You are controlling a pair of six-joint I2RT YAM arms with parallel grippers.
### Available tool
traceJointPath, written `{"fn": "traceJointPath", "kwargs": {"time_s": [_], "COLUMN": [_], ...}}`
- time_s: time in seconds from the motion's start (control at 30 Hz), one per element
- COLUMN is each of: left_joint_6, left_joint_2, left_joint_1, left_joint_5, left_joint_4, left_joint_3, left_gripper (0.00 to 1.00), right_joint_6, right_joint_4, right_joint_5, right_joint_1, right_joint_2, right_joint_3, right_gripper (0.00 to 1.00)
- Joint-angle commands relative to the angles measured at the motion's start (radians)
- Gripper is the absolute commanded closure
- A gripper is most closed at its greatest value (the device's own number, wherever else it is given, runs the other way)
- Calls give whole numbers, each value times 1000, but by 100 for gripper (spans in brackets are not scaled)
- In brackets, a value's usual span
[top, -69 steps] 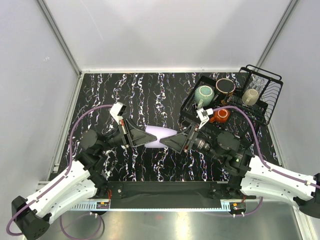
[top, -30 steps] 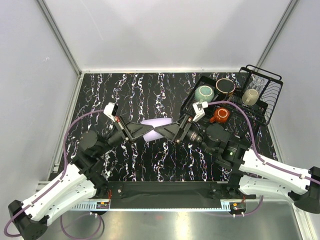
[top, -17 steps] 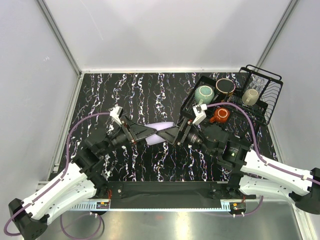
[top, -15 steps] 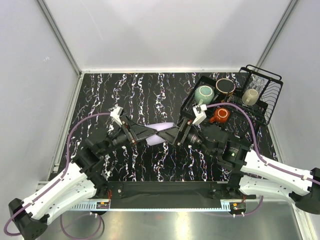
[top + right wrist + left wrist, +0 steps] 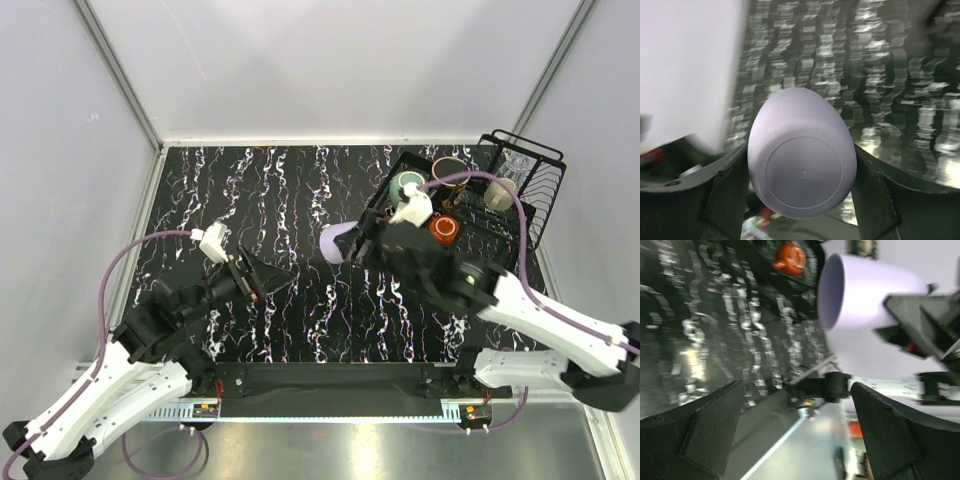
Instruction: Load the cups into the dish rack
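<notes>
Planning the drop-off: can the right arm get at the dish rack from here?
Probably yes: the right gripper, shut on the lavender tumbler, hangs beside the dish rack's near-left corner, nothing between.

Colours: tumbler pale lavender, plain. tabletop black with white marble-like veining. dish rack black wire. teal-green mug, orange mug, beige mug. arm shells white.

My R gripper clamps the tumbler sideways over the table, mouth facing left, just beside the rack. My L gripper sits lower left, apart from the tumbler, fingers spread w/ nothing between. In the rack: teal mug, dark mug, beige mug, orange mug, glass.
</notes>
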Motion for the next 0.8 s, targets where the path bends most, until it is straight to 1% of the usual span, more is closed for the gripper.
{"fn": "traceJointPath", "kwargs": {"time_s": [0.0, 0.03, 0.07, 0.1, 0.17, 0.23, 0.27, 0.33, 0.4, 0.53, 0.6, 0.67, 0.77], "left_joint_6": [157, 177, 212, 228, 258, 268, 287, 312, 344, 380, 381, 383, 383], "left_joint_2": [-1, 4, 10, 13, 27, 32, 35, 68, 93, 124, 122, 116, 113], "left_joint_1": [-4, -4, -4, -4, -2, -2, -2, -2, -2, -1, -1, -1, 1], "left_joint_5": [-109, -117, -127, -131, -121, -99, -60, -31, 7, 70, 86, 101, 113], "left_joint_4": [-135, -147, -166, -175, -193, -189, -166, -180, -207, -224, -217, -203, -194], "left_joint_3": [81, 91, 100, 117, 135, 135, 135, 161, 178, 178, 157, 143, 115], "left_gripper": [7, 6, 6, 5, 5, 4, 2, 1, 1, 1, 1, 1, 1], "right_joint_6": [-41, -41, -43, -82, -127, -177, -190, -208, -230, -253, -237, -231, -225], "right_joint_4": [-333, -388, -466, -482, -488, -467, -468, -497, -546, -623, -693, -733, -731], "right_joint_5": [239, 238, 228, 181, 156, 165, 156, 155, 194, 241, 271, 291, 304], "right_joint_1": [-25, -48, -118, -152, -223, -258, -309, -354, -398, -455, -469, -486, -506], "right_joint_2": [204, 254, 303, 392, 467, 550, 579, 670, 749, 859, 914, 937, 949], "right_joint_3": [214, 262, 302, 369, 417, 465, 485, 564, 642, 747, 796, 808, 790], "right_gripper": [100, 100, 100, 100, 100, 100, 100, 100, 100, 100, 100, 100, 100]}}
